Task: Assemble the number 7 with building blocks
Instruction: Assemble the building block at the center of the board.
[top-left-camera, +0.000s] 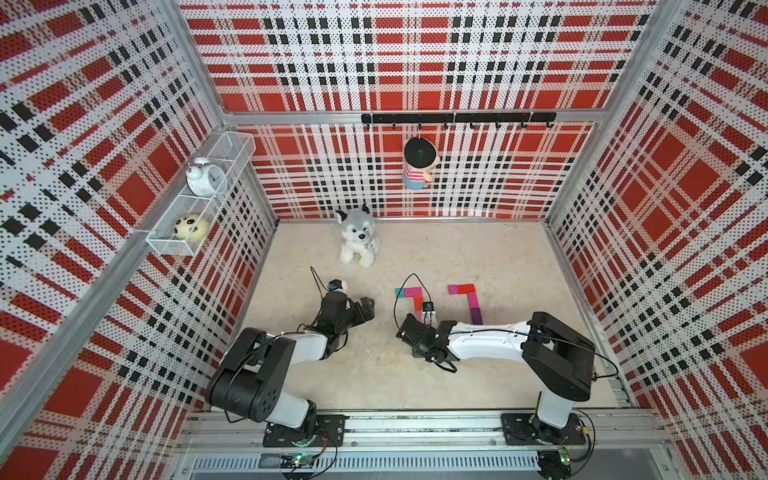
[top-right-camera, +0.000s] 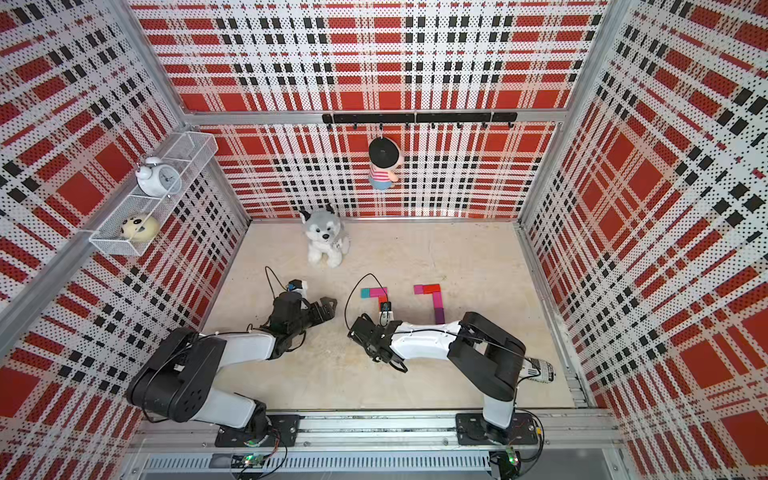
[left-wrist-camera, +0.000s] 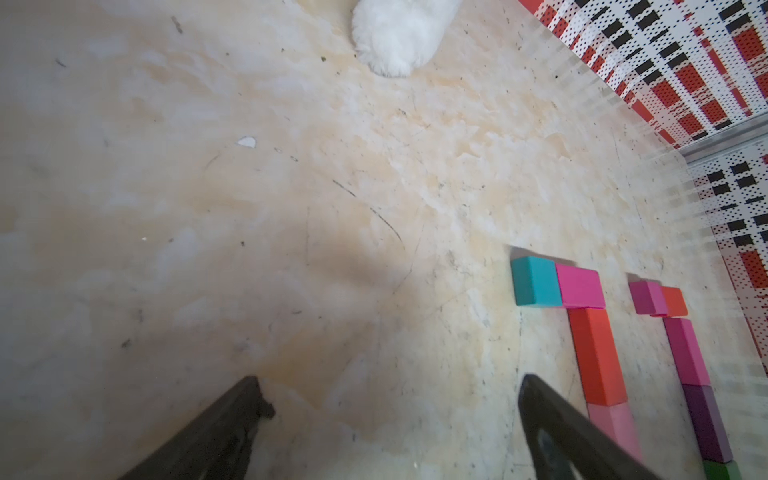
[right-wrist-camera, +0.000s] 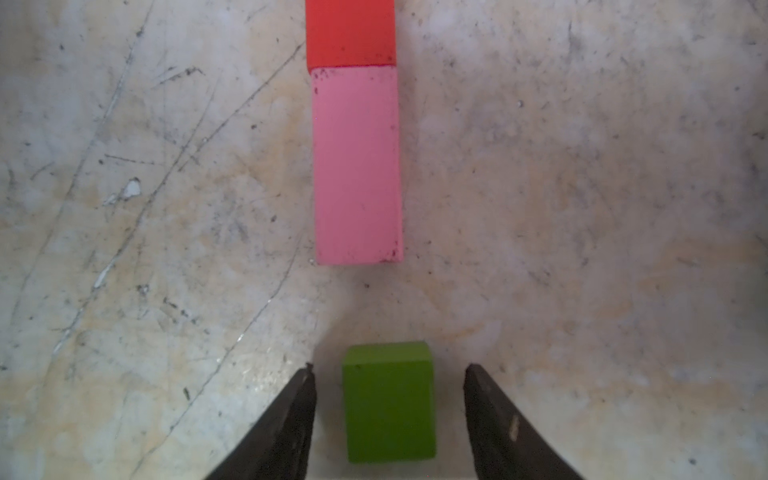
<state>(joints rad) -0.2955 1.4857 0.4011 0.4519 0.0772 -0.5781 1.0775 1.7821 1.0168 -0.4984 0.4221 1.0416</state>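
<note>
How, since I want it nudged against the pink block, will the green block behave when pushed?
The green block looks rigid and flat-faced, so it would probably slide rather than roll. It is small, so likely light. The scuffed table may drag unevenly and twist it slightly.

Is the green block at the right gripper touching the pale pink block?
Apart. The right wrist view shows a strip of bare table between the green block and the pale pink block.
</note>
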